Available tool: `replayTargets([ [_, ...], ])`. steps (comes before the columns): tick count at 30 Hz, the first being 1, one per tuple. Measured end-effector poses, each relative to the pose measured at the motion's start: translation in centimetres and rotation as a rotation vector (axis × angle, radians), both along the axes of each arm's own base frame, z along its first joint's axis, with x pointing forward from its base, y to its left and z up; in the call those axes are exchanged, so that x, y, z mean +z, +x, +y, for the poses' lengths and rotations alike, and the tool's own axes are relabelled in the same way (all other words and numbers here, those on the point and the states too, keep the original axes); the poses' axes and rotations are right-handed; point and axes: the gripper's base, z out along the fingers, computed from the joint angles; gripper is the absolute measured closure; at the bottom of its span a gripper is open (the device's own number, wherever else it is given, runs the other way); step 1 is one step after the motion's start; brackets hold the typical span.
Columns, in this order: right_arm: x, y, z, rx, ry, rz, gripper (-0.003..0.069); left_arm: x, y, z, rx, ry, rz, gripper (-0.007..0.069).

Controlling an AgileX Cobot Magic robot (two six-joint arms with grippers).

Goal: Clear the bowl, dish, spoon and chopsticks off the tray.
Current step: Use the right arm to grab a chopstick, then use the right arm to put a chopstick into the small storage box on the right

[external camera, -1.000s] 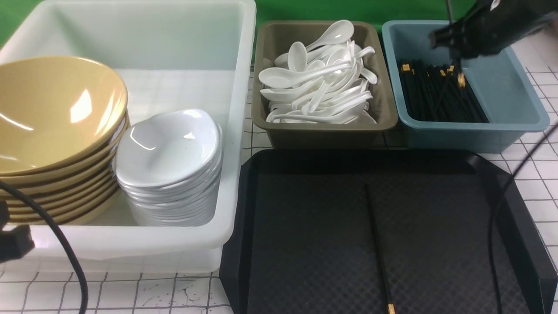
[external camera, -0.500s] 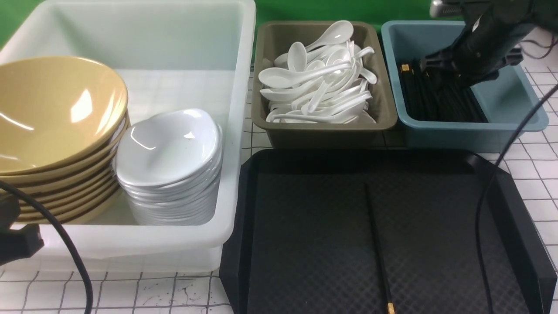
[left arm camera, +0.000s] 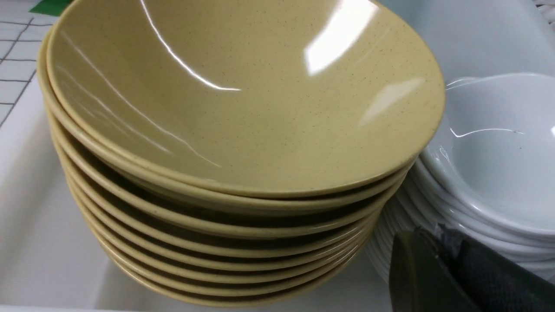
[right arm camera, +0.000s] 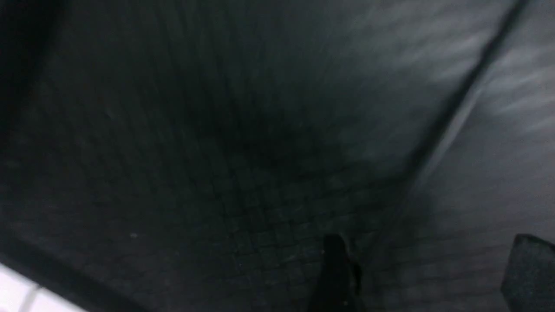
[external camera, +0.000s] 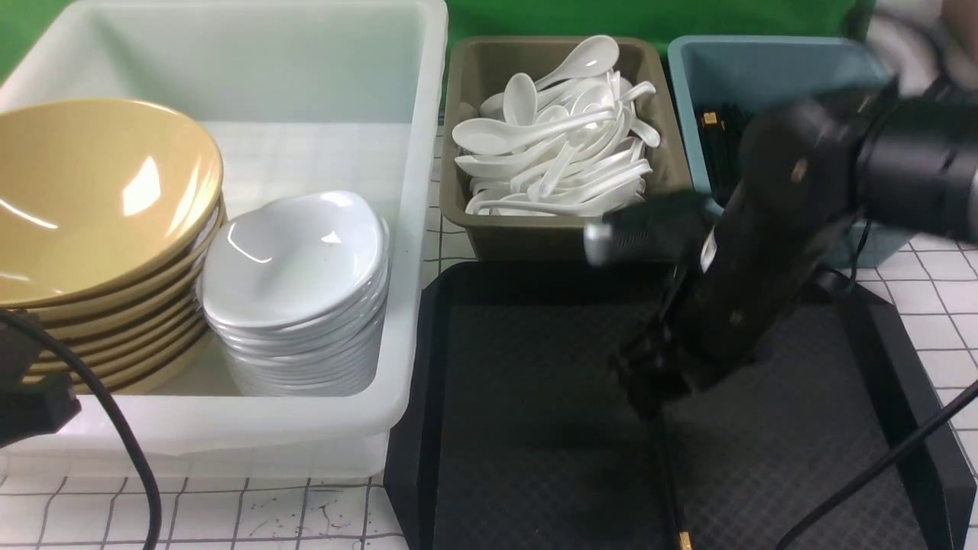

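As right arm (external camera: 772, 229) slants down, end effector (right arm camera: 429, 242) gapes over chopstick (external camera: 674, 489).

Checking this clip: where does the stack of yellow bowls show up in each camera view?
Front view: the stack of yellow bowls sits at far left, inside the white tub.
Left wrist view: it fills most of the picture.
Right wrist view: not in it; the tray, a chopstick and the gripper's fingers show.
Shared landmark: the stack of white dishes beside the bowls, in front and left wrist views.

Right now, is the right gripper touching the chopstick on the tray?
No. Front view: the right gripper covers part of the chopstick, but its open fingers are still above it.
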Motion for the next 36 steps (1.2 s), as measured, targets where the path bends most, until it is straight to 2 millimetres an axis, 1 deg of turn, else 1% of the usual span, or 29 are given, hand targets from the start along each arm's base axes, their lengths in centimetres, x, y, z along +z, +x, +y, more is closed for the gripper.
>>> replayTargets([
  [2, -1.1, -0.2, 0.2, -0.011, -0.008, 0.013, 0.0165, 0.0, 0.0, 0.0, 0.0, -0.005, 0.003, 0.0636],
  [6, -2.1, -0.1, 0.3, -0.017, -0.018, 0.027, 0.0222, -0.1, -0.1, 0.0, 0.002, -0.011, 0.015, 0.0636],
  [10, -3.3, -0.3, 0.6, -0.027, -0.024, 0.063, 0.0319, -0.3, -0.1, -0.1, 0.004, -0.026, 0.031, 0.0636],
  [13, -4.6, -1.1, 1.0, -0.016, -0.045, 0.108, 0.0395, -0.3, -0.2, -0.1, 0.005, -0.027, 0.038, 0.0636],
  [16, -4.7, -1.4, 1.1, 0.016, -0.054, 0.116, 0.0456, -0.3, -0.2, -0.1, 0.005, -0.03, 0.037, 0.0636],
  [17, -4.7, -1.5, 1.1, 0.048, -0.059, 0.12, 0.0496, -0.3, -0.3, -0.1, 0.005, -0.032, 0.034, 0.0636],
  [18, -4.7, -1.5, 1.1, 0.058, -0.061, 0.121, 0.0521, -0.2, -0.3, -0.1, 0.005, -0.033, 0.031, 0.0636],
  [19, -4.7, -1.6, 1.1, 0.065, -0.062, 0.122, 0.0527, -0.2, -0.4, -0.1, 0.005, -0.033, 0.029, 0.0636],
  [20, -4.5, -1.8, 1.0, 0.086, -0.065, 0.126, 0.0562, -0.1, -0.5, -0.1, 0.005, -0.034, 0.023, 0.0636],
  [21, -4.4, -1.8, 1.0, 0.093, -0.065, 0.126, 0.0564, -0.1, -0.5, 0.0, 0.005, -0.035, 0.019, 0.0636],
  [23, -3.0, -2.2, 0.7, 0.107, -0.051, 0.101, 0.0564, 0.0, -0.7, 0.0, 0.005, -0.036, 0.012, 0.0636],
  [24, -2.7, -2.2, 0.7, 0.109, -0.048, 0.095, 0.0564, 0.0, -0.6, 0.0, 0.005, -0.036, 0.013, 0.0636],
  [27, 3.4, -2.9, 0.1, 0.141, 0.025, -0.082, 0.0564, 0.0, -0.7, 0.0, 0.004, -0.037, 0.006, 0.0636],
  [28, 6.5, -3.0, -0.2, 0.151, 0.051, -0.19, 0.0564, 0.0, -0.7, 0.0, 0.004, -0.037, 0.007, 0.0636],
  [30, 10.8, -2.8, -1.1, 0.153, 0.072, -0.37, 0.0564, 0.0, -0.7, 0.0, 0.004, -0.037, 0.003, 0.0636],
  [31, 13.9, -2.1, -2.2, 0.125, 0.077, -0.521, 0.0564, 0.1, -0.7, 0.0, 0.001, -0.037, -0.006, 0.0636],
  [32, 15.8, -1.7, -2.9, 0.099, 0.086, -0.6, 0.0564, 0.2, -0.7, -0.1, 0.0, -0.037, -0.009, 0.0636],
  [33, 18.3, -0.4, -4.6, 0.029, 0.085, -0.714, 0.0564, 0.2, -0.6, -0.1, -0.005, -0.03, -0.018, 0.0636],
  [34, 19.6, 0.5, -5.4, -0.002, 0.086, -0.762, 0.0564, 0.2, -0.6, -0.1, -0.009, -0.024, -0.021, 0.0636],
  [35, 20.9, 2.3, -7.2, -0.074, 0.074, -0.814, 0.0564, 0.3, -0.6, -0.1, -0.012, -0.019, -0.025, 0.0636],
  [36, 21.4, 3.7, -8.0, -0.113, 0.071, -0.832, 0.0564, 0.3, -0.6, -0.1, -0.015, -0.014, -0.028, 0.0636],
])
